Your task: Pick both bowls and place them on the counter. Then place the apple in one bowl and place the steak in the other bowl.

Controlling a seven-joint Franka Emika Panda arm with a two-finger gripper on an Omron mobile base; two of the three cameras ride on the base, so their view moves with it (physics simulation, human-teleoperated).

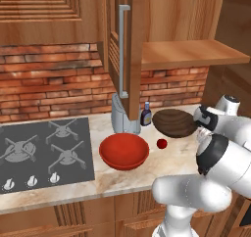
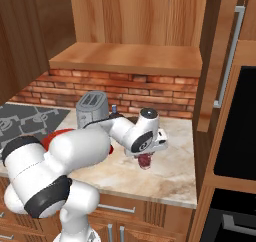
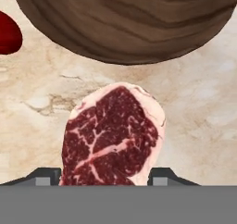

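Note:
The pinkish-red steak sits between my two finger tips, and my gripper is shut on it. In the right base view the steak hangs under the gripper, just above the counter. The dark brown bowl lies directly ahead of the steak, and in the left base view this brown bowl rests on the counter beside my hand. The red bowl stands on the counter left of it. Between the two bowls lies the small dark red apple, also seen as the apple.
A silver toaster and a small dark bottle stand at the back by the brick wall. The dark grey stovetop is to the left. An open cabinet door hangs above the toaster, with a wooden shelf beside it.

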